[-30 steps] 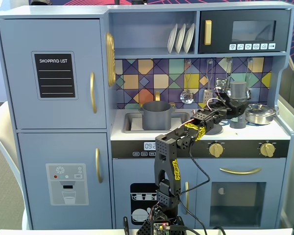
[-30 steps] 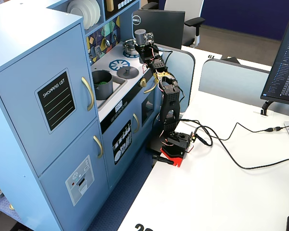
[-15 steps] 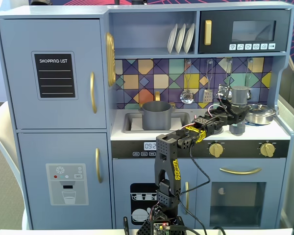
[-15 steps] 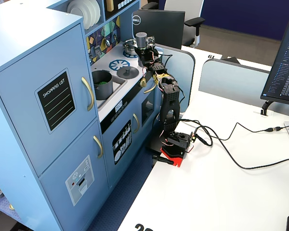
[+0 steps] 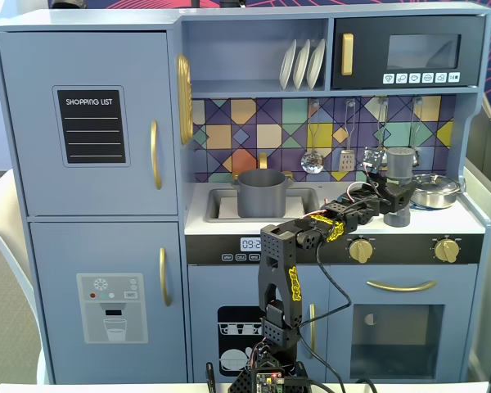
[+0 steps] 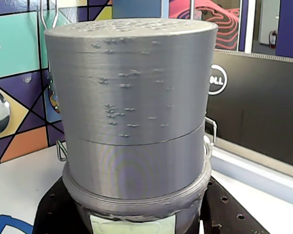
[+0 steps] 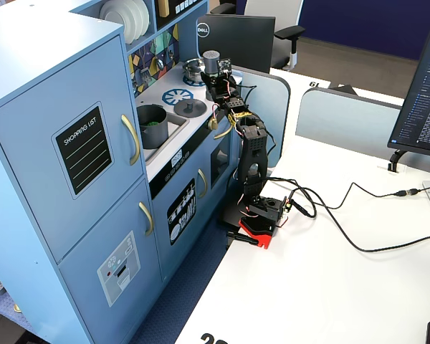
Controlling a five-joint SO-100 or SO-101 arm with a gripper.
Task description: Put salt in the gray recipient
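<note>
1. White desk (image 7: 322, 287) carries the arm's base (image 7: 261, 218), with cables trailing off to the right in a fixed view; a blue toy kitchen (image 5: 90, 123) stands directly behind it.
2. From the base, the arm (image 5: 280, 278) rises upright in front of the oven door, bends at a black elbow level with the counter edge, then reaches up and to the right over the stovetop.
3. At the far end, the gripper (image 5: 395, 196) is closed around the salt (image 5: 399, 164), clasping the shaker's lower body; its cap stands upright above the black jaws.
4. From the wrist view the salt (image 6: 132, 97) fills nearly the whole picture, its layered gray cap up close and a strip of pale label at the bottom edge.
5. Whether the shaker's foot touches the counter or hangs just above it, I cannot tell.
6. Just right of the shaker sits a shiny steel pan (image 5: 435, 190) on the stovetop.
7. Well to the left, the gray recipient (image 5: 262, 193) stands in the sink (image 5: 221, 206), apart from the gripper; in a fixed view something green shows inside it (image 7: 152, 123).
8. Farthest back, a ladle (image 5: 313, 160) hangs on the colored tile wall and white plates (image 5: 303, 64) stand on the shelf.
</note>
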